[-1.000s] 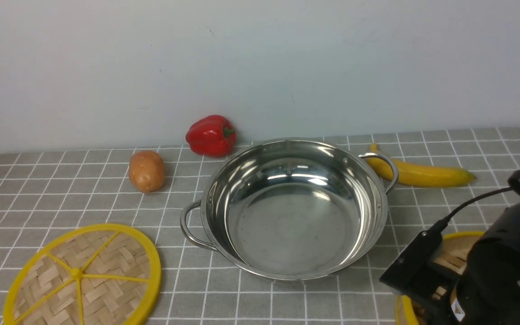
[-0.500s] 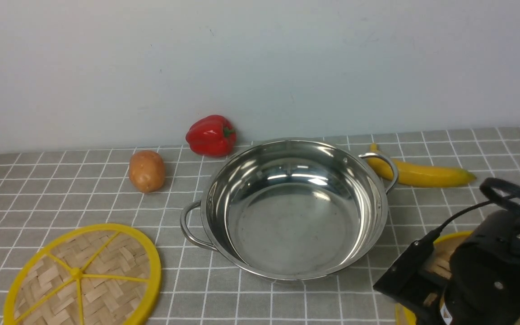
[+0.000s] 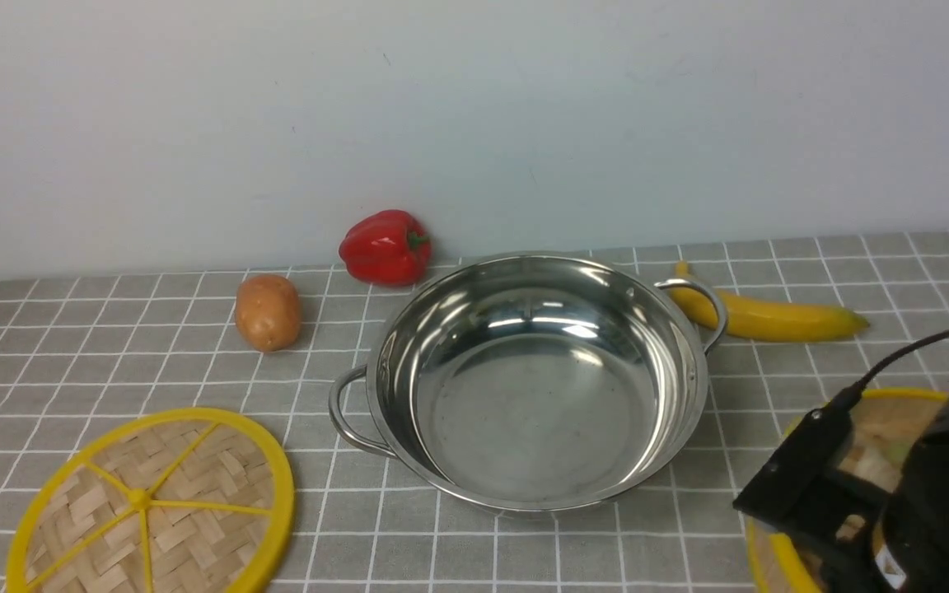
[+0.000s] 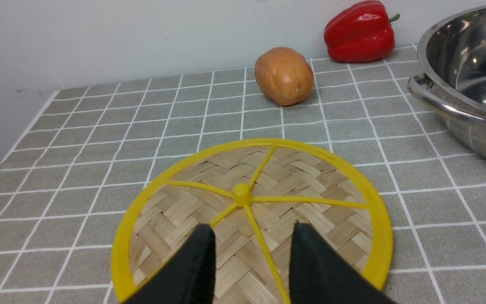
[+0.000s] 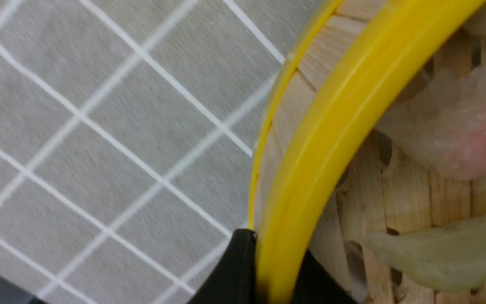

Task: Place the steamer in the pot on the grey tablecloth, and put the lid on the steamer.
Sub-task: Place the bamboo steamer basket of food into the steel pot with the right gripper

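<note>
Right hand [image 5: 274,270] pinches steamer [image 5: 331,126] rim.

Red pepper [image 3: 384,245], potato [image 3: 268,311], banana [image 3: 771,317] near back wall [image 3: 474,115].

Empty shiny pot [image 3: 524,387] centred on grey tablecloth [image 3: 112,346], flat woven lid [image 3: 149,502] front-left, bamboo steamer [image 5: 336,122] front-right, outside pot

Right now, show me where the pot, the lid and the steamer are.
pot [image 3: 524,412]: front view, on its bare inside floor.
lid [image 4: 241,194]: left wrist view, on its yellow centre hub.
steamer [image 5: 331,137]: right wrist view, on its yellow top rim.
</note>
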